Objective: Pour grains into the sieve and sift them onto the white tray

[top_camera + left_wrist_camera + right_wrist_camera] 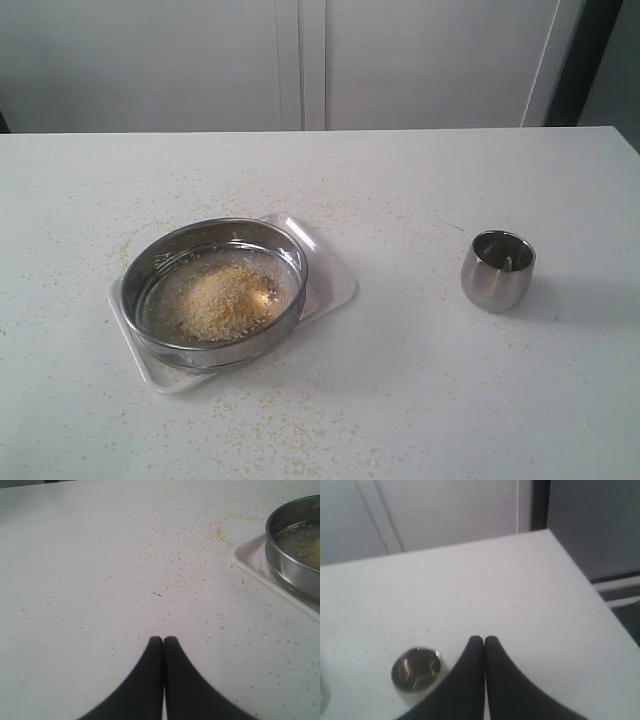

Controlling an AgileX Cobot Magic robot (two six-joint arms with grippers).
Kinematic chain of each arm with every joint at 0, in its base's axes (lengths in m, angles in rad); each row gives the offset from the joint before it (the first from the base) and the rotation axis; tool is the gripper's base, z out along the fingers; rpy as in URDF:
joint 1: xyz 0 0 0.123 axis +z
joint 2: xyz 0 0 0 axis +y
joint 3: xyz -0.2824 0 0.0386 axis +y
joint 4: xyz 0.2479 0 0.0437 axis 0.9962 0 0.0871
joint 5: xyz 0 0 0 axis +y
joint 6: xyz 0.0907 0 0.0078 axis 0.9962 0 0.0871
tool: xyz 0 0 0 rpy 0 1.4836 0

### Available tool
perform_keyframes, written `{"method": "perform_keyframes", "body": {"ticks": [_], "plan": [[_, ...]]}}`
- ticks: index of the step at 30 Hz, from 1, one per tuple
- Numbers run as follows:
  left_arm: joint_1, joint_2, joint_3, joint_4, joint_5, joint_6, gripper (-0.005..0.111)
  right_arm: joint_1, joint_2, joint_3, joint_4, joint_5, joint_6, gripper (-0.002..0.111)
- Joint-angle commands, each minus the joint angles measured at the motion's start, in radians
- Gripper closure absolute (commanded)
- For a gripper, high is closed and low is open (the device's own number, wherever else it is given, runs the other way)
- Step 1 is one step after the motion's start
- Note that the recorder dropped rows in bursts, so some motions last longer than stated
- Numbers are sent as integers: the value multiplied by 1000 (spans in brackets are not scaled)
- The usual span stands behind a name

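Grains in sieve on tray

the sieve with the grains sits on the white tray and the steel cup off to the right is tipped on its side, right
Not quite: the cup stands upright, mouth up, as the exterior view shows. The rest holds: the sieve with the grains sits on the white tray, and the cup is off to the right.
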Motion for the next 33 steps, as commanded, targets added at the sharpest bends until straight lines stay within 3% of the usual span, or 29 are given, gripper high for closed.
{"method": "perform_keyframes", "body": {"ticks": [1,7,33], "plan": [[2,-4,4,-9,1,0,107,48,-20,6,370,172,-394,108],[2,-4,4,-9,1,0,107,58,-20,6,535,310,-540,108],[2,-4,4,-9,1,0,107,58,-20,6,535,343,-549,108]]}}
